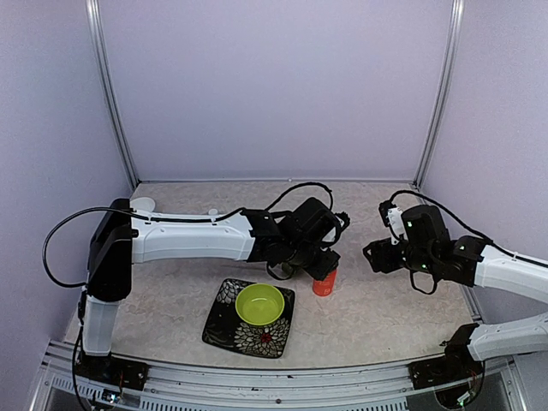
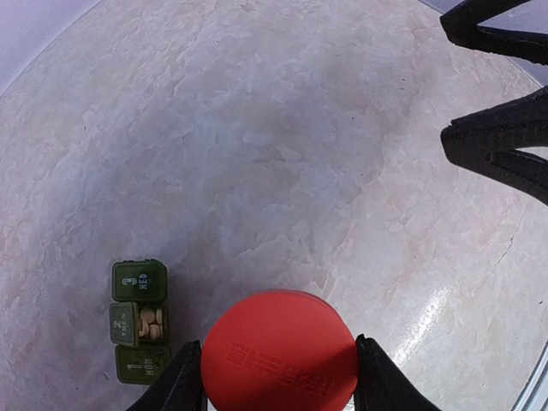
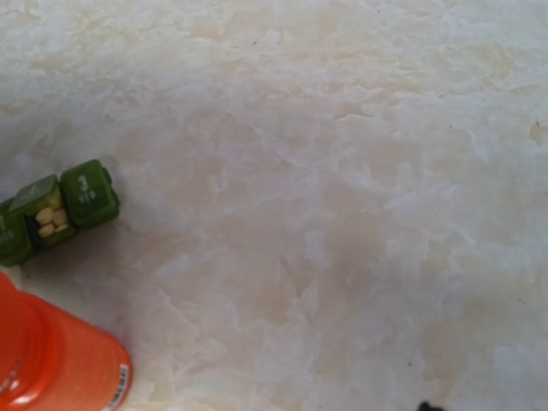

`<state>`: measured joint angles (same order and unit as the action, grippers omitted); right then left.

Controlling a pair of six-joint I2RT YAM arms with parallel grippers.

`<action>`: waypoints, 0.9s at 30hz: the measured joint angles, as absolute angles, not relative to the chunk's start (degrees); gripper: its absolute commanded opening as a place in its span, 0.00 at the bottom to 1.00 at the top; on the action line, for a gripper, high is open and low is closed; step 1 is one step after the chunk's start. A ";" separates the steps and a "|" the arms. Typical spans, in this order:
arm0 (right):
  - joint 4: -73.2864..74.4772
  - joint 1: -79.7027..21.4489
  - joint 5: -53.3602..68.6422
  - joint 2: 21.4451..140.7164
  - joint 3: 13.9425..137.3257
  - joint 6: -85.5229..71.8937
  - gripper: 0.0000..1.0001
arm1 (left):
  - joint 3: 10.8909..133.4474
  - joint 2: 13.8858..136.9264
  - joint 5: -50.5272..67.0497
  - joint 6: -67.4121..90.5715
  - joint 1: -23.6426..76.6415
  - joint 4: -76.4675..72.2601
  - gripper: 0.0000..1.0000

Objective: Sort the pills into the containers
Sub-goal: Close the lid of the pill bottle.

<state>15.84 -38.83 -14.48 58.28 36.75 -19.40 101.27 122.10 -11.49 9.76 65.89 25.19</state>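
The left claw is closed part way on the orange bottle. One finger presses each side of its round cap, and the bottle stands upright on the desk. The right claw hangs off to the right, well apart from the bottle. Its two black fingers are spread, with nothing between them.

The cap has raised letters on top, but they are too faint to read. A bit of white label shows low on the bottle's side, too small to read. Just beside the bottle lies the pillbox — dark green, three little squares in a row. Its lids say "3 WED", "2 TUES" and "1 MON".

The bottle sits near the middle of the desk. From there the pale, stone-look top runs on to the back wall, and a stretch of bare desk lies between the two claws. A dark plate with a flower pattern lies close to the front edge, to the left of the bottle.

The middle square of the pillbox has its lid up, and small pale yellow pills lie inside it. The other two lids are shut. A lime-green bowl sits on the plate — its inside shows plain green.
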 measured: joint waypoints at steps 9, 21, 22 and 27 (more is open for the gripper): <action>15.09 -38.83 -14.13 58.26 35.86 -19.42 0.70 | 102.72 122.87 -11.18 9.67 65.93 26.30 0.49; 15.07 -38.83 -13.98 57.45 35.16 -19.44 0.70 | 104.18 124.40 -10.55 9.54 65.93 27.75 0.49; 15.07 -38.83 -13.98 57.43 35.16 -19.44 0.70 | 104.18 124.51 -10.57 9.54 65.93 27.92 0.49; 15.05 -38.83 -13.93 57.43 35.16 -19.44 0.70 | 104.22 124.57 -10.20 9.52 65.63 28.60 0.58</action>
<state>15.05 -38.83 -13.93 57.43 35.16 -19.44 104.22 124.57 -10.20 9.52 65.63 28.60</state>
